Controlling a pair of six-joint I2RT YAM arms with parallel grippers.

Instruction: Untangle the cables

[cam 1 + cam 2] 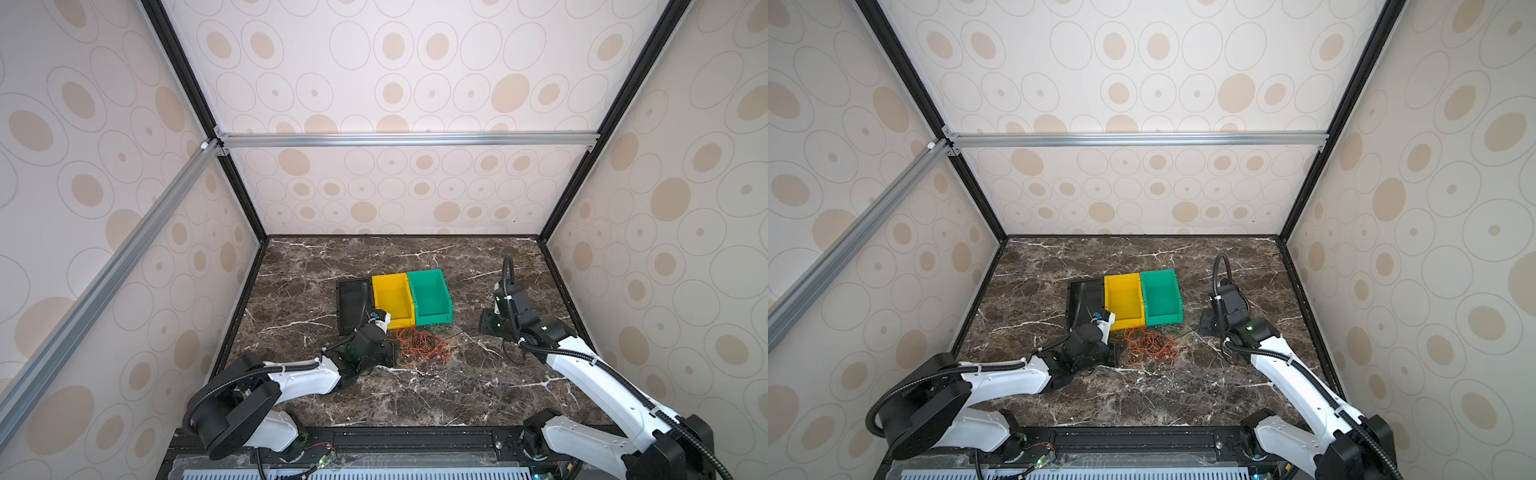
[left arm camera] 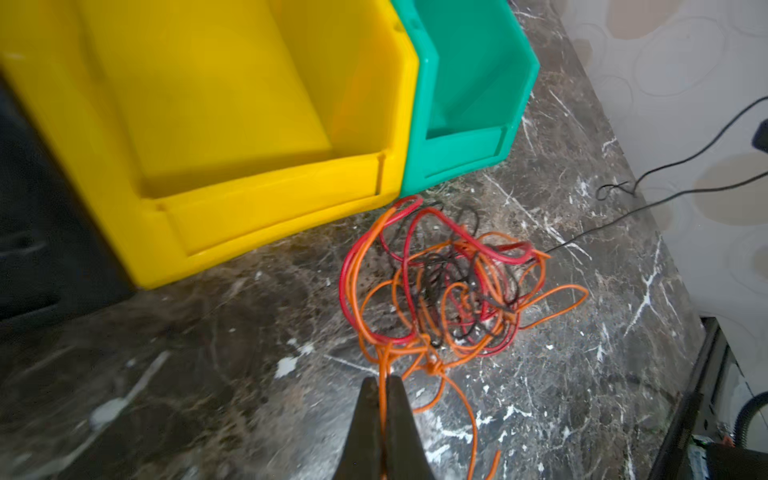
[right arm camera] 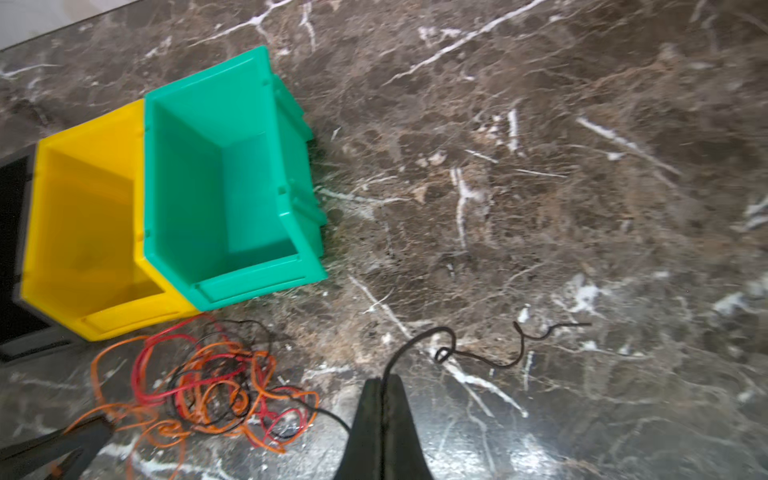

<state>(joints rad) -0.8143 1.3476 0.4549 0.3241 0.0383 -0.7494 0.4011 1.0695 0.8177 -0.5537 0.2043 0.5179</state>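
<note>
The cables lie in a tangle of orange, red and black loops on the marble table, just in front of the bins. My left gripper sits at the tangle's left edge, shut on an orange cable that runs between its fingers; in a top view the left gripper touches the heap. My right gripper is shut on a thin black cable pulled out to the right of the tangle. Its free end hangs curled in the air. In a top view the right gripper is low, right of the green bin.
Three open bins stand side by side behind the tangle: black bin, yellow bin, green bin. The yellow bin and green bin are close to the cables. Patterned walls enclose the table on three sides.
</note>
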